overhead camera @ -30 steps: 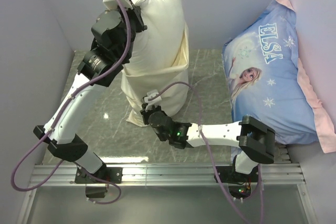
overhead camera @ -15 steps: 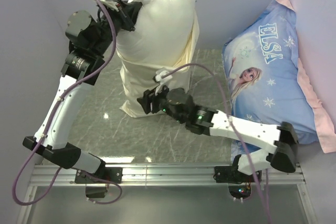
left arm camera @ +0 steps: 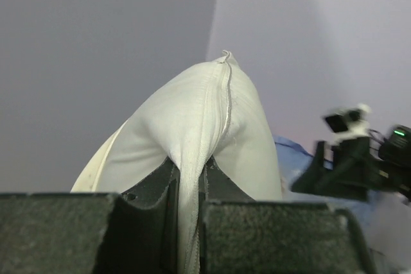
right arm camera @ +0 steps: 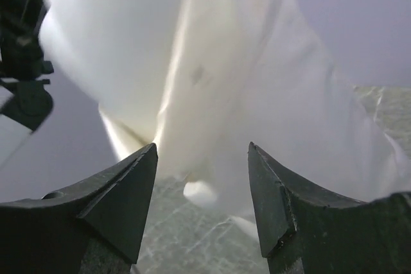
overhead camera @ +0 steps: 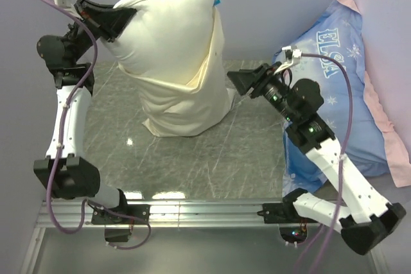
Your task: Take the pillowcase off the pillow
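Note:
The white pillow (overhead camera: 168,24) stands on end on the marble table, leaning to the left. My left gripper (overhead camera: 125,14) is shut on its top left corner, and the seamed fabric is pinched between the jaws (left arm camera: 191,168). The cream pillowcase (overhead camera: 183,107) wraps the pillow's lower half, with its open edge running slantwise across the middle. A yellower strip of the pillowcase (left arm camera: 96,171) shows at the lower left in the left wrist view. My right gripper (overhead camera: 236,83) hangs open just right of the pillowcase, holding nothing. Its jaws (right arm camera: 202,152) face the blurred white cloth (right arm camera: 270,94).
A blue "ELSA" printed pillow (overhead camera: 334,94) with a pink edge leans against the right wall, behind my right arm. Grey walls close in the table (overhead camera: 115,152) at the left, back and right. A metal rail (overhead camera: 205,210) runs along the near edge.
My right gripper has opened, let go of the pillowcase's lower part and swung away to the right. My left arm has carried the pillow's top corner to the left, tilting the pillow.

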Tool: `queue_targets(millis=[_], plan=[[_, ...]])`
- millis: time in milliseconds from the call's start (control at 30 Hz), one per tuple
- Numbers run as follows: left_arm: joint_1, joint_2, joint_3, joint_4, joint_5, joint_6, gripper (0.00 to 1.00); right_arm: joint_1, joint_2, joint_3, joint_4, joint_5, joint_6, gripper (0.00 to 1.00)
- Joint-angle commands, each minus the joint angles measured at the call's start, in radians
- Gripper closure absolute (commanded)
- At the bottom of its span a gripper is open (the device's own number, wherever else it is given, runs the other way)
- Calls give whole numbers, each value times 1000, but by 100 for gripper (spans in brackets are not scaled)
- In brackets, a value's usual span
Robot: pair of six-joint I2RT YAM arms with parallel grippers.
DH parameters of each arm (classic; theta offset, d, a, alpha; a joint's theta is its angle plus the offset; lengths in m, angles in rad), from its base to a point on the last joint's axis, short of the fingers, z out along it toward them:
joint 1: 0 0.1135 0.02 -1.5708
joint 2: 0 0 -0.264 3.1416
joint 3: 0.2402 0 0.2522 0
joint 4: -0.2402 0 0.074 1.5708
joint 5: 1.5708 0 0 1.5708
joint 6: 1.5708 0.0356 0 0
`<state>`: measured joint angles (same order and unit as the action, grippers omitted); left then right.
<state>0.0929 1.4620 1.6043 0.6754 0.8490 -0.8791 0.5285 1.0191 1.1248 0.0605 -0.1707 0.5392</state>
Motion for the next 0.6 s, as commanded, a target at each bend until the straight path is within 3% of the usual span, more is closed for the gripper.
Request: queue_targets(millis=[0,33,133,200,300,567], plan=[[34,72,66,602,197,-452,99,-120,102,26,102,-251,186,34],[34,93,104,697,215,-504,99,-158,127,41,119,-272,197,35],[34,146,146,771,252,-615,100,-223,237,78,275,-409,329,35],[36,159,154,785,277,-643,99,-281,309,63,455,-490,475,35],[36,155,144,764,289,-624,99,-317,364,58,548,-520,557,35],[36,130,108,688,300,-554,99,-317,337,-39,561,-532,510,33]])
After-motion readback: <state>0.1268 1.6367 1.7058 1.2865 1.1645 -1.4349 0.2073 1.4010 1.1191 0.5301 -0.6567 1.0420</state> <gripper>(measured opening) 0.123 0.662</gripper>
